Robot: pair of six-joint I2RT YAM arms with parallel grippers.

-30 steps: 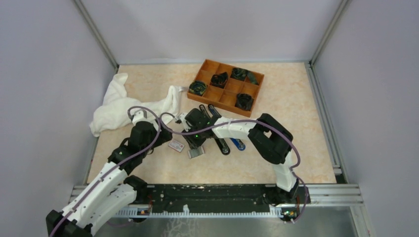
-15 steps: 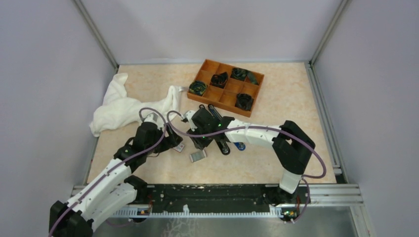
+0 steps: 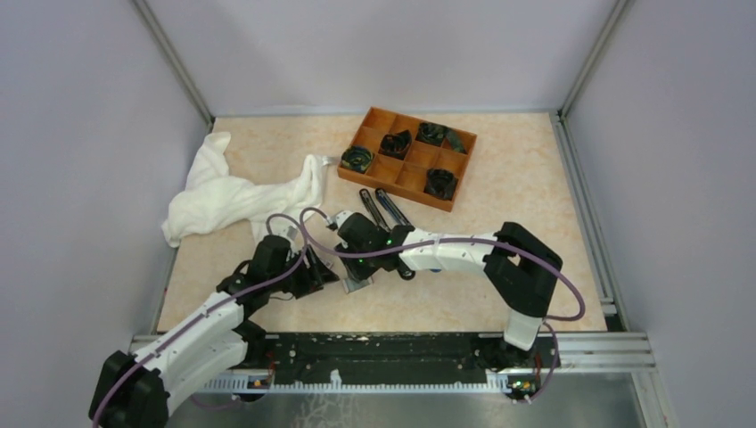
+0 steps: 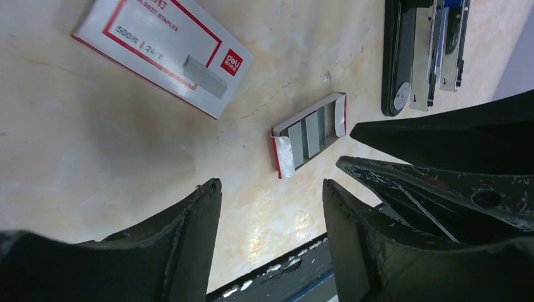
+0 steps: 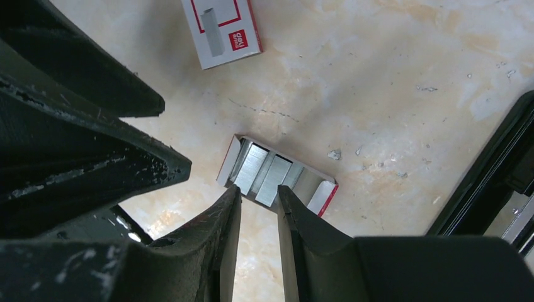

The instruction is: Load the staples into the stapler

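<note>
Staples (image 4: 308, 132) lie as grey strips side by side in their open carton drawer (image 4: 282, 157). The drawer rests flat on the table (image 3: 535, 178), at the centre of the left wrist view and low in the middle of the top view, just below where my two arms meet. The carton sleeve (image 4: 157, 44), white with a red frame and label, lies apart from the drawer, in the upper left of the left wrist view and at the top of the right wrist view. My left end effector (image 4: 271, 211) hangs over the table with its fingers (image 4: 189, 245) spread wide and nothing between them, and the drawer sits just beyond their tips. My right end effector (image 5: 259, 204) points down at the same drawer with its fingers (image 5: 308, 245) only narrowly parted and gripping nothing. Their tips are at the drawer's near long edge, and I cannot tell whether they touch it. The stapler (image 4: 395, 56), all black, lies in the upper right of the left wrist view, right beside a blue-and-black stapler (image 4: 454, 38). Higher in the top view sit a white cloth (image 3: 223, 192) and an orange compartment tray (image 3: 397, 190).
</note>
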